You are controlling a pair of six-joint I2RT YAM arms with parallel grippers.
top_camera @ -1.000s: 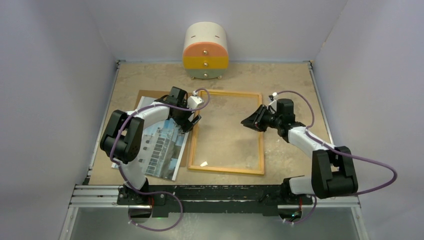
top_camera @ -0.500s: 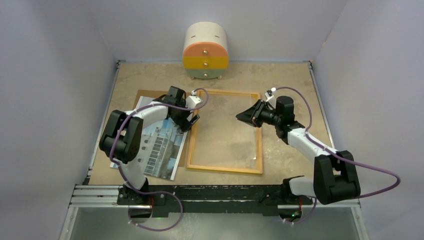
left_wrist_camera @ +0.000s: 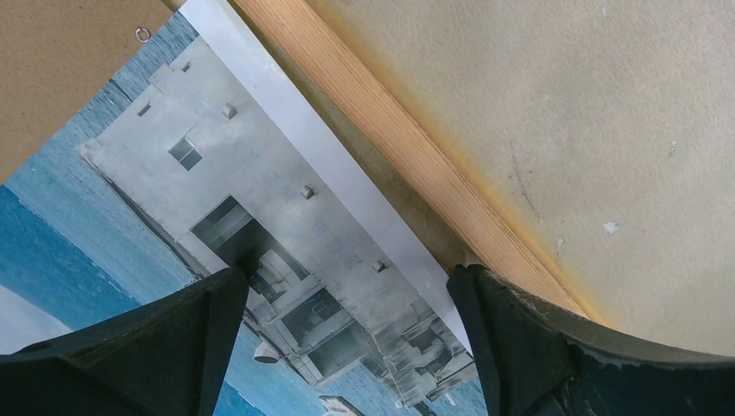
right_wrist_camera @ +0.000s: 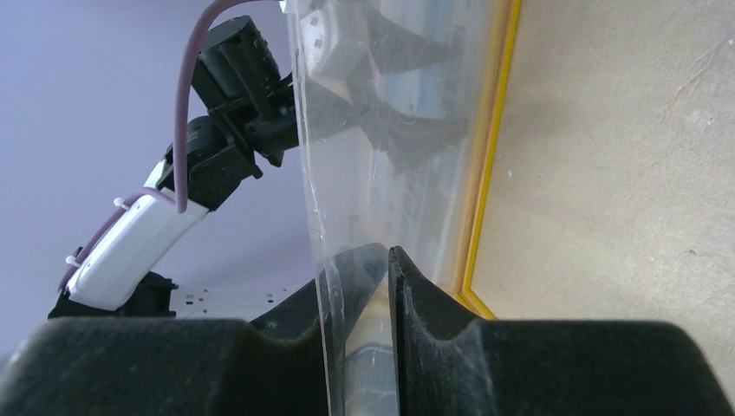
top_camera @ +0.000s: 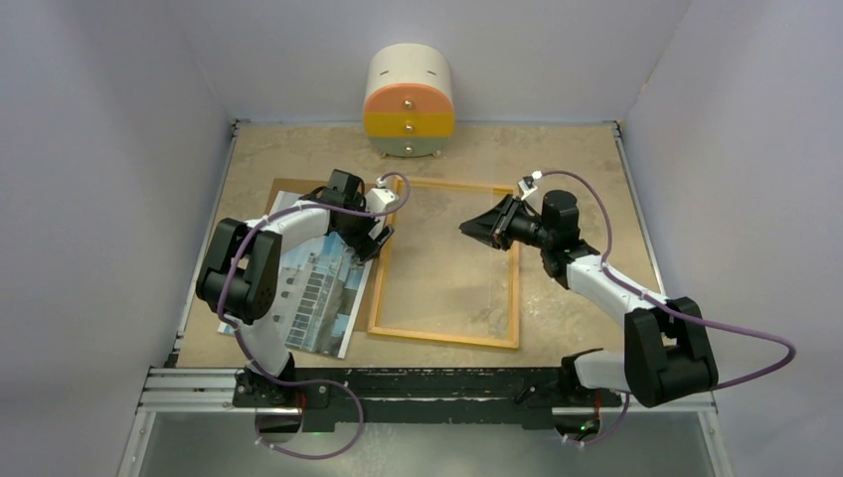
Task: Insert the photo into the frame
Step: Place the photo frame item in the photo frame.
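At the far left of the bench (top_camera: pixel 567 159) lies a brown board (top_camera: pixel 288 187). The photo (top_camera: pixel 308 288) rests face up partly on top of it, building and blue sky showing, and runs down toward the near edge. The photo's right long edge, with its white border, lies just beside the left rail of the frame (top_camera: pixel 442 338) and is not inside it.

The left arm (top_camera: pixel 298 224) reaches over the photo's upper right corner. The left jaws are spread wide and hold nothing. In the left wrist view one fingertip (left_wrist_camera: pixel 208 303) is over the printed building and the other is over the wooden rail, with the photo's border between them. I cannot tell whether either tip touches what is below it.

The frame sits in the middle of the bench with its light wood side up. A strip of its yellow face shows in the right wrist view. Behind it, against the back wall, stands a small rounded drawer unit (top_camera: pixel 409 102) with orange, yellow and green fronts under a cream top.

The right arm (top_camera: pixel 596 273) comes in from the right, over the frame's upper right part. The right jaws are closed tightly on what seems to be a clear pane (right_wrist_camera: pixel 407 130). The pane is seen nearly edge-on and tilted up from the bench, and the left arm shows through it. Its far side runs along the yellow rail, but I cannot tell whether it is seated in the frame there.
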